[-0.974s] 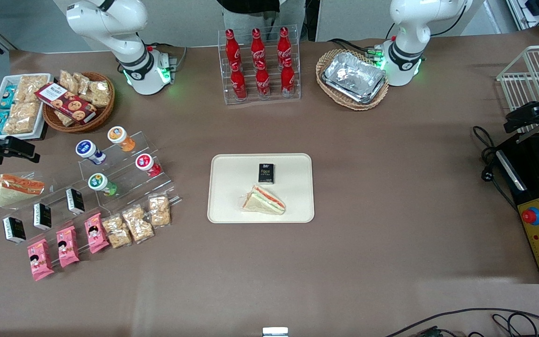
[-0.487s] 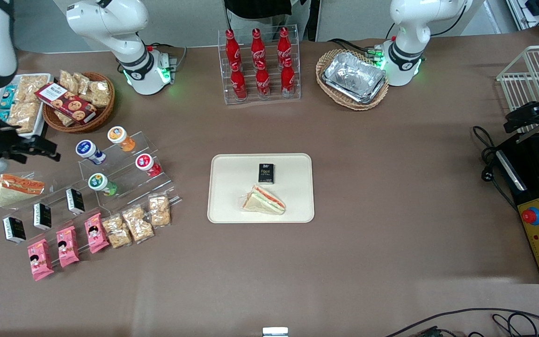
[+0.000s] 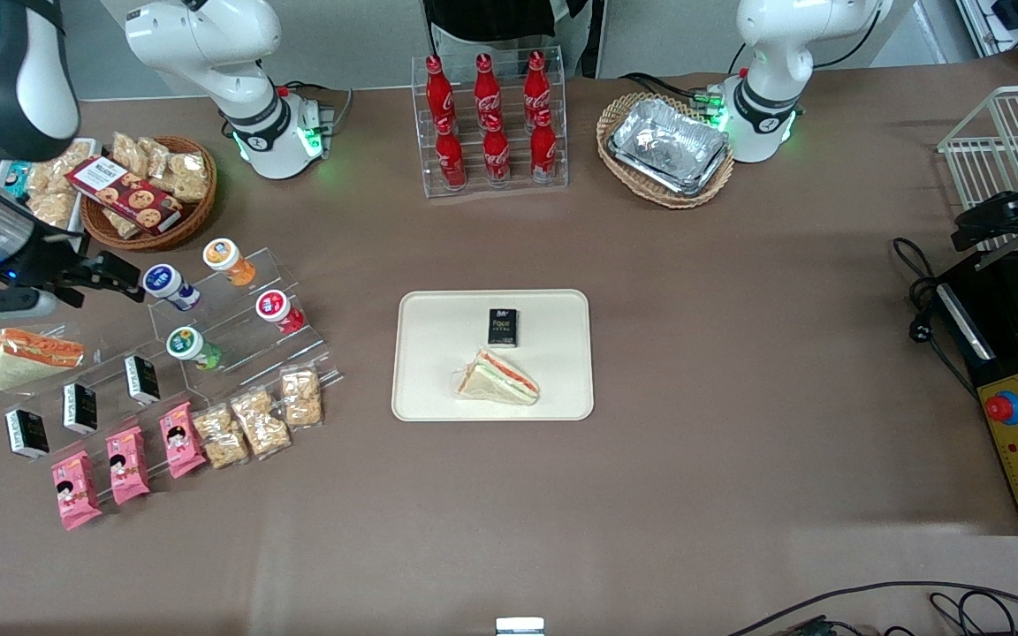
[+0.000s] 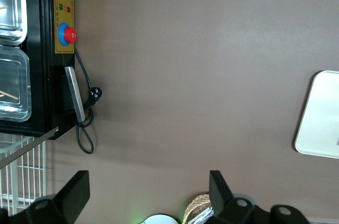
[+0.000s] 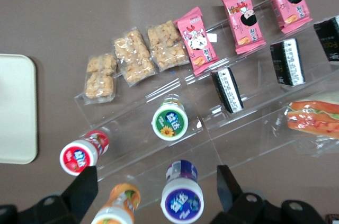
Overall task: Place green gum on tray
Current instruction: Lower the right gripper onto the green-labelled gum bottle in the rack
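The green gum (image 3: 191,346) (image 5: 170,122) stands on a lower step of a clear acrylic stand (image 3: 235,340), its teal-ringed white lid tipped up. The cream tray (image 3: 438,318) (image 5: 16,107) lies mid-table, holding a sandwich (image 3: 498,378) and a small black box (image 3: 502,326). My right gripper (image 3: 125,276) (image 5: 156,192) hangs open above the stand's upper step, beside the blue-lidded bottle (image 3: 169,284) (image 5: 181,198) and farther from the front camera than the green gum. Nothing is between its fingers.
Orange-lidded (image 3: 226,259) and red-lidded (image 3: 277,309) bottles share the stand. Pink snack packs (image 3: 127,464), cracker bags (image 3: 253,420), black boxes (image 3: 80,406) and a wrapped sandwich (image 3: 32,353) fill the nearer steps. A cola rack (image 3: 491,124) and two wicker baskets (image 3: 151,190) (image 3: 664,150) stand near the arm bases.
My right gripper has come in from the table's edge at the working arm's end, toward the bottle stand, and now reaches the blue-lidded bottle. The objects have not moved.
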`<state>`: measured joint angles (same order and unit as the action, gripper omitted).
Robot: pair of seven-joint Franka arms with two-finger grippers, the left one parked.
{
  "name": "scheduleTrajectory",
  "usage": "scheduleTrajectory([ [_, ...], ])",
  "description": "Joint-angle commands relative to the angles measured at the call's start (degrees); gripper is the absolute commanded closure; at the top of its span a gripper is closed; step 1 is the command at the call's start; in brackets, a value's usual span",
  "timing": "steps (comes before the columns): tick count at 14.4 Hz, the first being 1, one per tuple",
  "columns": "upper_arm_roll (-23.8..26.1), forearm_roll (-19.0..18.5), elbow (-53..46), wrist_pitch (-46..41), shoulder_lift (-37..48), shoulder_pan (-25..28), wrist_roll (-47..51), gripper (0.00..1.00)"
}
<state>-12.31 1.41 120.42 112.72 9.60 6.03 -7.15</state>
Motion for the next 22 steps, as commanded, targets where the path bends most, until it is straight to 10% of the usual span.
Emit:
scheduleTrajectory([
  [1,0.0,-0.79,5.16,7.49,-1.86,0.3,0.65,0.0],
  [19,0.0,-0.79,14.58,28.96,-13.3,0.48,-1.38,0.0],
  [22,0.0,-0.62,14.58,29.04,-13.56,0.48,-1.37,0.21],
])
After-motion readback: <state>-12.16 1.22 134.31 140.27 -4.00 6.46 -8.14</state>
